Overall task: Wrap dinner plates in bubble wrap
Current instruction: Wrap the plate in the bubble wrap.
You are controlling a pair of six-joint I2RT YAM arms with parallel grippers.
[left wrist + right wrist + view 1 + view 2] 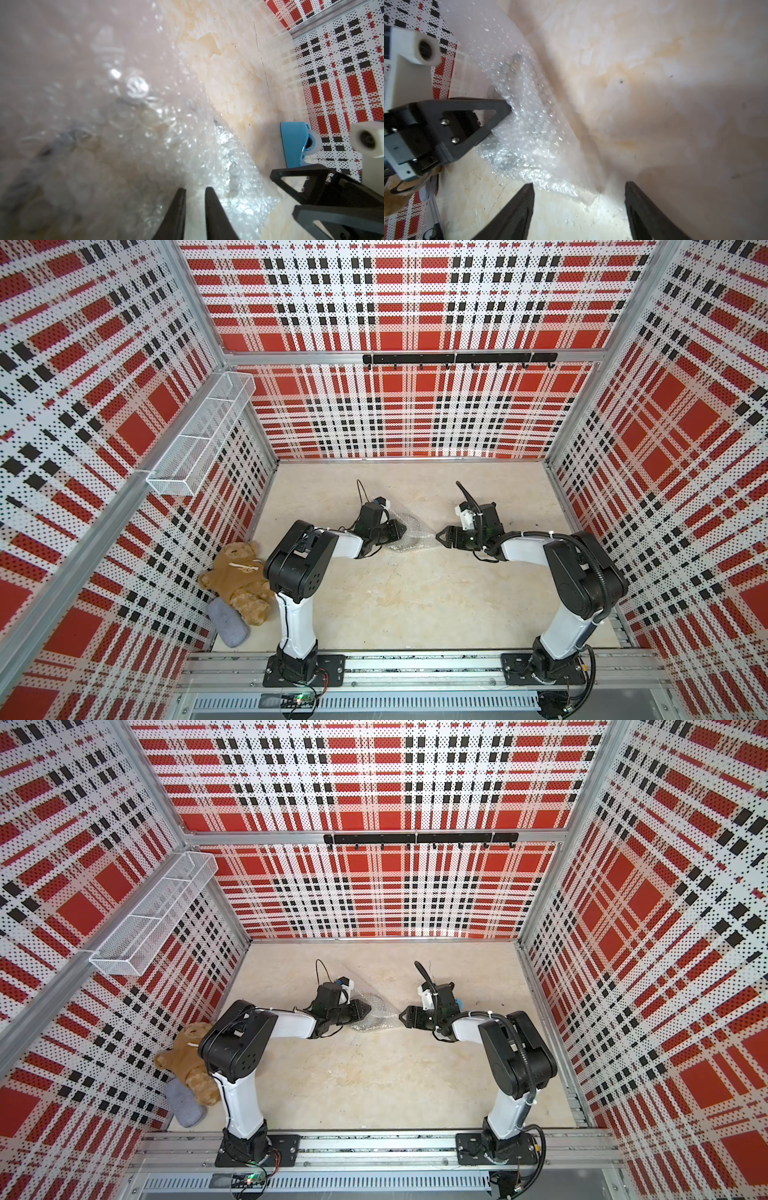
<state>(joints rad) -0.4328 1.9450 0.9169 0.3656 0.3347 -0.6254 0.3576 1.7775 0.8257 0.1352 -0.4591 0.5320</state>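
- Bubble wrap (411, 536), a glossy crumpled bundle on the tabletop (415, 605), toward its far half, between the two grippers.
- Dinner plate (409, 517) barely readable in a top view: only a dark curved line through the wrap, possibly its rim; the rest hidden under the folds.
- Left gripper (194, 190) at the bundle's left side, fingers nearly together and pinched on a fold of wrap.
- Right gripper (579, 185) at the bundle's right end, fingers wide apart, the wrap's pointed corner just at the gap between them.
- Blue tape dispenser (295, 143) upright on the tabletop behind the right gripper, apart from the wrap.
- Teddy bear (241, 580) and grey sock (228, 622) by the wall beside the left arm's base, well apart from the bundle.
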